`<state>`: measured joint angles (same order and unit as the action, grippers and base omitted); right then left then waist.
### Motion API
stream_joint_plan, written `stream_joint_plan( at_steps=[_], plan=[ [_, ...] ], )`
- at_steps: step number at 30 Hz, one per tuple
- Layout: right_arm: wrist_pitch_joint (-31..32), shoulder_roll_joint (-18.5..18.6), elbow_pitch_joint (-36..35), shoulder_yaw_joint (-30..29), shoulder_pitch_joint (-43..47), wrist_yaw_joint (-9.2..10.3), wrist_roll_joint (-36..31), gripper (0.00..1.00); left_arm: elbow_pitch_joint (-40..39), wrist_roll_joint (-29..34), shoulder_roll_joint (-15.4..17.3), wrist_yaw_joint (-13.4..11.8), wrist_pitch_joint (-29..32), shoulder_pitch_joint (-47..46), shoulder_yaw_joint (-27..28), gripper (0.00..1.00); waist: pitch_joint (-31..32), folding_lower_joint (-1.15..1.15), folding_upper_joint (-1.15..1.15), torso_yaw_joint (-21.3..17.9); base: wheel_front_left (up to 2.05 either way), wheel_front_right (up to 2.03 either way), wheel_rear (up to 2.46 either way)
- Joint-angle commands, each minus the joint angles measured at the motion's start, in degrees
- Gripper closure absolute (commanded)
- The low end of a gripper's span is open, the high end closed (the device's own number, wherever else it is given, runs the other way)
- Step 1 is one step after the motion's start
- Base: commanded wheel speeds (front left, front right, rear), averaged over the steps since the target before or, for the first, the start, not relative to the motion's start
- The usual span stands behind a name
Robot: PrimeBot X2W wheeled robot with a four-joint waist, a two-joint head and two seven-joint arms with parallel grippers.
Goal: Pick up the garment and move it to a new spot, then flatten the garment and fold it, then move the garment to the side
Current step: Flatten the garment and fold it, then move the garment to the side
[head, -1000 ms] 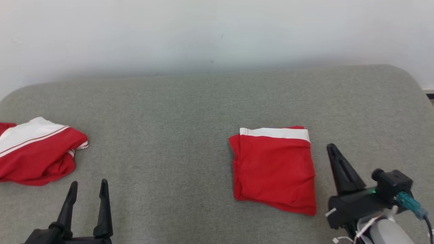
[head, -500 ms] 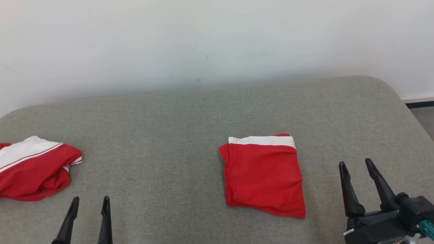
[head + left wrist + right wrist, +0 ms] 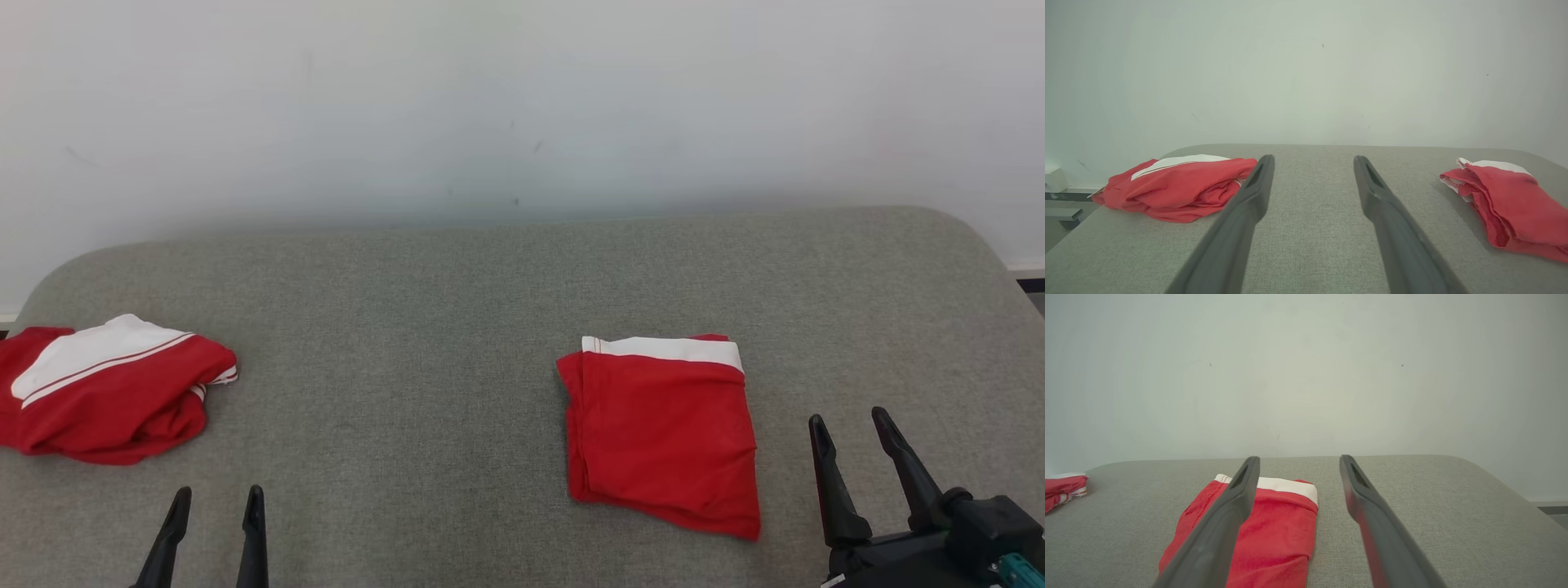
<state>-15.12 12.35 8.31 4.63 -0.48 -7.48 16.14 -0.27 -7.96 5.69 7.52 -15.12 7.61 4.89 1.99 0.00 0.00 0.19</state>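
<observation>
A folded red garment [image 3: 661,433] with a white band along its far edge lies flat on the grey table, right of centre. It also shows in the right wrist view [image 3: 1274,535] and the left wrist view [image 3: 1506,204]. My right gripper [image 3: 848,416] stands open just right of it, near the front edge, holding nothing [image 3: 1299,458]. A second red-and-white garment [image 3: 106,392] lies crumpled at the far left [image 3: 1180,188]. My left gripper [image 3: 219,492] is open and empty at the lower left, in front of that heap [image 3: 1313,158].
The grey fabric-covered table [image 3: 424,310] has rounded far corners and stands against a white wall [image 3: 522,106]. A wide bare stretch lies between the two garments. A strip of floor shows past the table's right edge [image 3: 1030,286].
The right gripper, a second ago with its fingers together to the right of the folded garment, has opened and drawn back. The head camera has shifted; the garments lie as before.
</observation>
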Motion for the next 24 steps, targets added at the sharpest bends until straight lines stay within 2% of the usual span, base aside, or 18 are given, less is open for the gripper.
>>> stream_joint_plan(
  at_steps=[1, 18, 24],
  plan=[
    [-0.03, 0.02, 0.2, 0.06, 0.46, -0.04, -0.42, 0.0, 0.12, -0.25, 0.09, -0.09, -0.03, 0.6, -0.02, 0.0, -0.02, 0.0, 0.0, 0.1, 0.0, 0.0, 0.0],
    [-0.03, -0.54, 1.44, 0.05, 0.42, -0.04, 0.06, 0.0, -0.05, 0.69, -0.57, -0.09, -0.03, 0.07, 0.74, 0.0, -0.58, 0.0, 0.0, 0.46, 0.0, 0.0, 0.0],
    [0.77, 2.23, 6.64, 2.34, -3.87, -0.04, 0.36, 0.0, -0.03, 0.6, -0.87, -0.09, -0.03, -1.26, -0.01, 0.0, -2.02, 0.0, 0.0, 1.38, 0.0, 0.0, 0.0]
  ],
)
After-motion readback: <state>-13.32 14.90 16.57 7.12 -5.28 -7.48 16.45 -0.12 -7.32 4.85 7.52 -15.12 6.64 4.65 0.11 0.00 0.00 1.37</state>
